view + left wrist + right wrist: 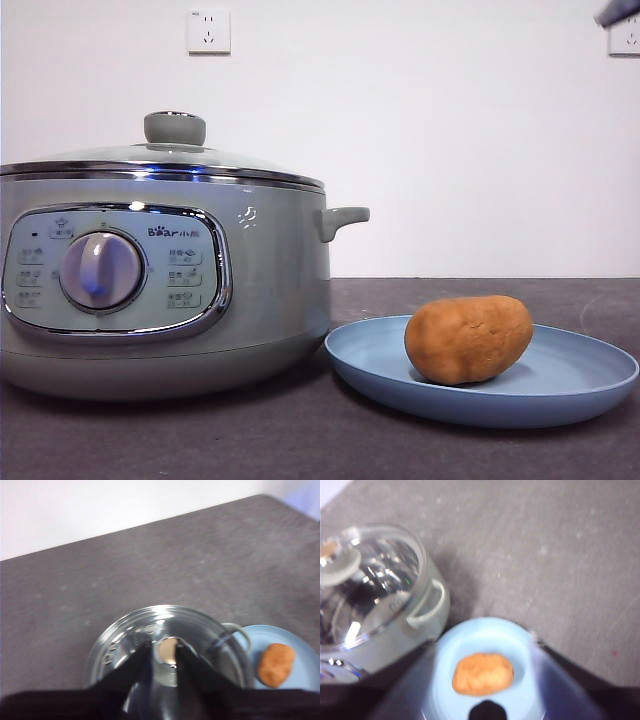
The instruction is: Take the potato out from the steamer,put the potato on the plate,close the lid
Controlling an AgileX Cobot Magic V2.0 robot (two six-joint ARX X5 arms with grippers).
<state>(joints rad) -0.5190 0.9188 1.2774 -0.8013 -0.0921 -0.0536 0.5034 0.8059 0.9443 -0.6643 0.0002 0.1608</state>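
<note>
My left fingers (165, 655), nearly closed, hang right above the grey-green knob of the domed glass lid (167, 650), already on the steamer (160, 280); the orange-brown potato (468, 339) lies on the light-blue plate (560, 385) under my spread right fingers (482, 680).

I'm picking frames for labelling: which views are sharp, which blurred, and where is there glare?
Front view: sharp, with a glare streak on the lid rim. Left wrist view: blurred, and bright reflections on the lid glass. Right wrist view: soft, the potato and plate smeared.
</note>
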